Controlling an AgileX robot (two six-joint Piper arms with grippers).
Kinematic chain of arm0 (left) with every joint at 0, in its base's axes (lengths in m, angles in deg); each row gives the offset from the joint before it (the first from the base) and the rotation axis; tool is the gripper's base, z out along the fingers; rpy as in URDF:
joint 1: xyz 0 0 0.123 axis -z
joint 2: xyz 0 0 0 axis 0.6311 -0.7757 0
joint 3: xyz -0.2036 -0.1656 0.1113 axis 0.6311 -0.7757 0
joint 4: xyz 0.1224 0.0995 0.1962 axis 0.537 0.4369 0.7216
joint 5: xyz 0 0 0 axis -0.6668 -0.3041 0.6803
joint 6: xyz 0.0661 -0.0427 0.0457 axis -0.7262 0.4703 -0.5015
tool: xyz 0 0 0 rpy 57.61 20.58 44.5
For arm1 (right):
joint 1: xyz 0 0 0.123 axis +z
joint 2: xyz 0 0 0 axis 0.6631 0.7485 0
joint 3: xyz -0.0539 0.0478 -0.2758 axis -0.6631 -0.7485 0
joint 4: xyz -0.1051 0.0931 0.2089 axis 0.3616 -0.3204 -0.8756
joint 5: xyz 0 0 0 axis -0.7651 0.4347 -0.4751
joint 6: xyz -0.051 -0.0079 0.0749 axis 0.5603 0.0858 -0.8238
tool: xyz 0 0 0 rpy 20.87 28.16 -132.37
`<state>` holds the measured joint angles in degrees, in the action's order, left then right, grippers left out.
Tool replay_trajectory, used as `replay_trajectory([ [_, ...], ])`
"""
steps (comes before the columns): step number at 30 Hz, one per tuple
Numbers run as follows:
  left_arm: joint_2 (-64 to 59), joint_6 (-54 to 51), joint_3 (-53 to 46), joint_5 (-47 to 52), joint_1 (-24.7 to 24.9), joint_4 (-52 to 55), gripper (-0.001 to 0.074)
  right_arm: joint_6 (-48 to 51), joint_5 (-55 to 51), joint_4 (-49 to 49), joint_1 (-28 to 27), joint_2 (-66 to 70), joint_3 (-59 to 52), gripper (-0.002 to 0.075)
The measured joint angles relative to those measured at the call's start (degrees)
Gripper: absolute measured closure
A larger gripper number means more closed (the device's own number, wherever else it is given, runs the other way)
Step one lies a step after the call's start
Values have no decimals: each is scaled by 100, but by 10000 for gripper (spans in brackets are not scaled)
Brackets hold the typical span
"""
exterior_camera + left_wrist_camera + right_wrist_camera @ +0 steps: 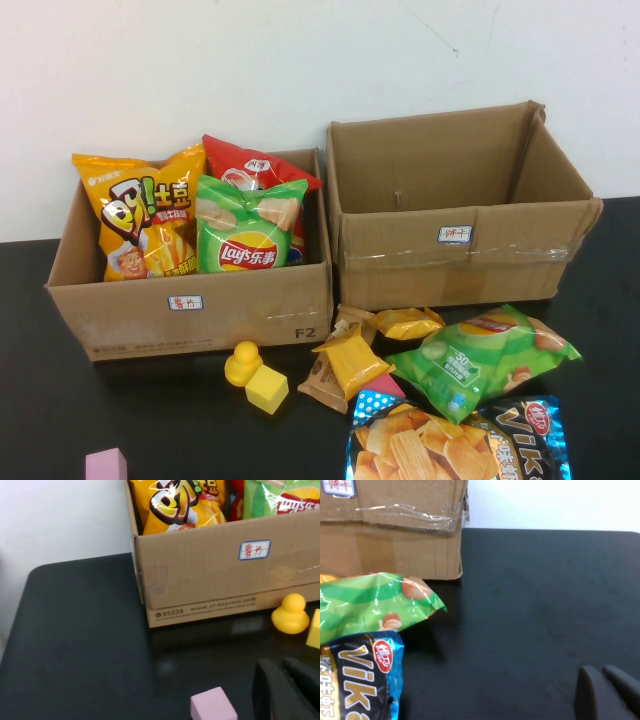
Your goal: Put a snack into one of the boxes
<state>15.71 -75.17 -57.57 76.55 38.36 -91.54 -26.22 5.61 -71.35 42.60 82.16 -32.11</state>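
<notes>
Nearest: blue Vika chip bag (460,440) flat on black worktop (150,420), green snack bag (480,357) just beyond, before empty right box (455,250). Left end effector (287,687) and right end effector (607,692) high over worktop, both pressed together, holding nothing.

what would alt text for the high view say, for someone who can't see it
Two cardboard boxes on a black table: the left box holds three chip bags, the right box looks empty. Loose snack packets, a yellow duck and blocks lie in front; neither gripper shows here.

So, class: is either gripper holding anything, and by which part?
Nothing is held. The left gripper and right gripper sit shut over bare table, touching no snack.
</notes>
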Motion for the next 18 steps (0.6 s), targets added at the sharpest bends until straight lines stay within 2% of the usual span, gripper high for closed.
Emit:
replay_trajectory([
  [18, 0, 234, 0, 0, 52, -128, 737, 0, 0, 0, 0, 0, 0, 725],
])
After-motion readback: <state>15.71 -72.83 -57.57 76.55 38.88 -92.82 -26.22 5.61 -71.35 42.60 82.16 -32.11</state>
